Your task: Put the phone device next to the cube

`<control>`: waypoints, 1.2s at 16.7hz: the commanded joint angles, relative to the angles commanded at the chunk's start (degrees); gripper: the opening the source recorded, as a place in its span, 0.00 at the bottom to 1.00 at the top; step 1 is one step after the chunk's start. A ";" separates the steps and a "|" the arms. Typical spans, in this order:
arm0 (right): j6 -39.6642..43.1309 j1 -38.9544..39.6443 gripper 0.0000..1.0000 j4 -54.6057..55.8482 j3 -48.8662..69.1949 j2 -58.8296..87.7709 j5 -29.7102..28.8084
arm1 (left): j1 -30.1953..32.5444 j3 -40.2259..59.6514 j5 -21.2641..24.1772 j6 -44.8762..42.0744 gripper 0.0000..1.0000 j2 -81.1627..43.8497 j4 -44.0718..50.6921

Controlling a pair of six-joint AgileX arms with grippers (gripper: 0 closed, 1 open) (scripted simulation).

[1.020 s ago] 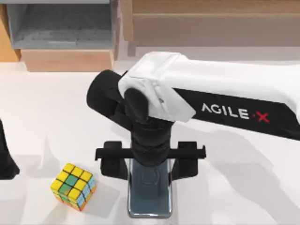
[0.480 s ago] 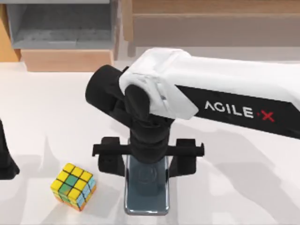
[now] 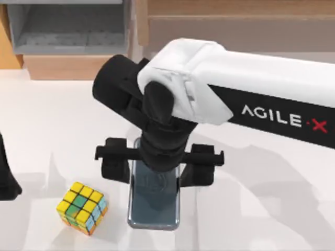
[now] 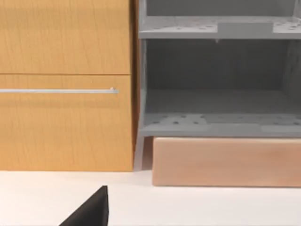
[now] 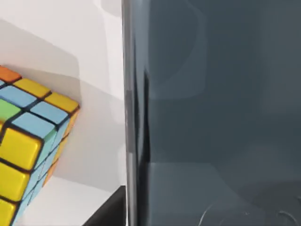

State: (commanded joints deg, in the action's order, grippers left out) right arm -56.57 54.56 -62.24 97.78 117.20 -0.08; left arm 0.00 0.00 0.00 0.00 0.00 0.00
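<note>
The right gripper point(image 3: 154, 166) is gripping the flat, rounded-cornered smartphone with a dark glossy blue-grey screen and silver-grey edge point(image 3: 153, 206), its fingers closing on the long sides. The phone is held up over the white table point(image 3: 251, 209), clear of it. The small black-lined puzzle cube with yellow, green, light blue and orange stickers point(image 3: 82, 207) is resting near the phone's left. The left arm point(image 3: 6, 178) is waiting at the table's left edge.
</note>
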 joint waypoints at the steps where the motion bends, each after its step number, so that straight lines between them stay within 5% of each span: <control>1: -0.06 0.01 0.00 0.26 0.18 -0.37 0.05 | 0.00 0.00 0.00 0.00 1.00 0.00 0.00; 20: 0.07 0.11 0.00 6.33 -0.30 -2.94 0.03 | 0.00 0.00 0.00 0.00 1.00 0.00 0.00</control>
State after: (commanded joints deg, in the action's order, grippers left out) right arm -56.51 54.67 -55.91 97.48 114.26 -0.05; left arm 0.00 0.00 0.00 0.00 0.00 0.00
